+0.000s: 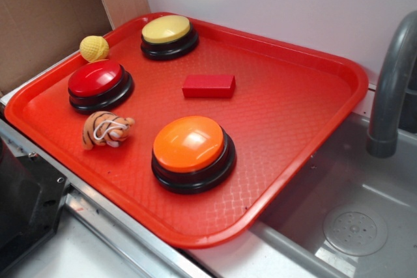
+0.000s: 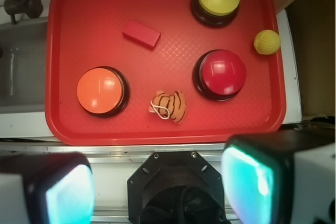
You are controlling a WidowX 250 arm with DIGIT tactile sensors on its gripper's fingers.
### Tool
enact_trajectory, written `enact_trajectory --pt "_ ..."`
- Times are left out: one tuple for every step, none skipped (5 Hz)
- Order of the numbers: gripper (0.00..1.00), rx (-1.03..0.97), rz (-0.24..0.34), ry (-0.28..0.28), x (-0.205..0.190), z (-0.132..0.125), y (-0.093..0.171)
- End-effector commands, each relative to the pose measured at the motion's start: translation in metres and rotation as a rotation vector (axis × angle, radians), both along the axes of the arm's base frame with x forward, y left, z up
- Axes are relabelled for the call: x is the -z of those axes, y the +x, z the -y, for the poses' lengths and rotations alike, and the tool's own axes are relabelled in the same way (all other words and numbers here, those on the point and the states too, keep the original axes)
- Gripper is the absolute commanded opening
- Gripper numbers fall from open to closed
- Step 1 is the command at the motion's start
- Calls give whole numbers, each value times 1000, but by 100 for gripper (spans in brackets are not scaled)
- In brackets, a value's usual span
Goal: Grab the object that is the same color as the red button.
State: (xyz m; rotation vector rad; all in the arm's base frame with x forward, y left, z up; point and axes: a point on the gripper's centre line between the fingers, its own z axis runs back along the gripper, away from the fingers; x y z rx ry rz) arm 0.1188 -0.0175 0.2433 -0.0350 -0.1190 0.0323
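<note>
The object, a small flat red block [image 1: 208, 86] [image 2: 141, 33], lies flat near the middle of the red tray [image 1: 306, 128] [image 2: 68, 14]. The red button [image 1: 100, 84] [image 2: 219, 74], a glossy red dome on a black base, stands at the tray's left side in the exterior view. My gripper [image 2: 160, 187] shows only in the wrist view, high above and outside the tray's edge, over the robot's black base. Its fingers [image 2: 252, 182] stand wide apart with nothing between them. The exterior view does not show the gripper.
On the tray also stand an orange button [image 1: 193, 152] [image 2: 101, 91] and a yellow button [image 1: 169, 36] [image 2: 217, 1], with a small tiger toy [image 1: 106, 129] [image 2: 168, 105]. A yellow ball [image 1: 94, 48] [image 2: 267, 42] rests at the tray's rim. A grey sink [image 1: 352, 226] and faucet [image 1: 391, 83] lie beside it.
</note>
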Motion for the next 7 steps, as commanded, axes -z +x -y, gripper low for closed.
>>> enact_trajectory --pt "100 0 0 0 0 0 0" --pt "100 -99 6 28 -30 -16 43" --pt "100 -143 -32 22 -34 -32 80" --pt "100 16 -147 43 0 -31 133" --pt "100 264 -187 109 36 -7 143" --pt "100 517 -269 140 72 11 150" --pt "100 770 -288 147 109 -6 140"
